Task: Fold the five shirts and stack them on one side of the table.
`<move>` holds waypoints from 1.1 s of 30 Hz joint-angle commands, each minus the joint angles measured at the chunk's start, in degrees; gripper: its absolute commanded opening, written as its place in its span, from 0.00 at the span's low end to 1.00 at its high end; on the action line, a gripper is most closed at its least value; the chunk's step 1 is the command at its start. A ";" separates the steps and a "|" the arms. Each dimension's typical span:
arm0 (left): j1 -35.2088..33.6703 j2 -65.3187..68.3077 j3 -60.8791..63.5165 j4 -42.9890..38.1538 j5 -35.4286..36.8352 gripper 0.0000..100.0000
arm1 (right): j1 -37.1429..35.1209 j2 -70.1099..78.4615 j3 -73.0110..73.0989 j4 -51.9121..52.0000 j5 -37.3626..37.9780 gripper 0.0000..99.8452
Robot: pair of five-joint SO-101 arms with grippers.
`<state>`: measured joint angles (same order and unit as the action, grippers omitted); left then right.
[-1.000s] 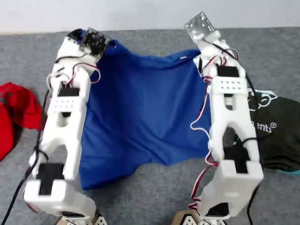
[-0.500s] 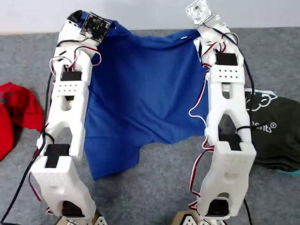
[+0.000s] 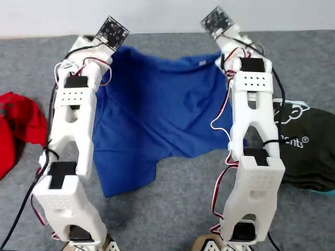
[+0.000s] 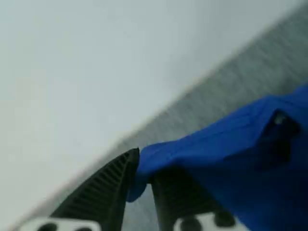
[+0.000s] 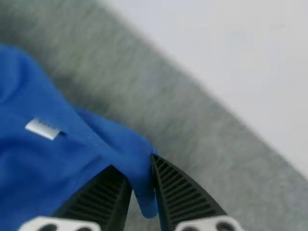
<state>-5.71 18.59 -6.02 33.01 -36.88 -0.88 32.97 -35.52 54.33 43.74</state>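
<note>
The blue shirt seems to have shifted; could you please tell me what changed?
Both arms stretched toward the far wall, dragging the blue shirt along. The left tool and right tool stayed shut on it; the red shirt and dark shirt stayed put.

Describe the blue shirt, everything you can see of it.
The blue shirt is plain, soft-looking fabric with a small white tag near its far edge. It lies spread and wrinkled on the grey table between the two arms, with a flap, perhaps a sleeve, jutting towards the arm bases. The left gripper and the right gripper each pinch a far corner, with fabric bunched between the fingers.
</note>
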 commanded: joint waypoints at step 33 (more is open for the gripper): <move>-0.70 -28.40 25.80 67.52 -29.01 0.00 | 4.18 -6.64 3.69 48.48 8.62 0.01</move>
<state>-7.65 -6.02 16.04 98.77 -65.27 2.90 29.98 -32.70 100.48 51.56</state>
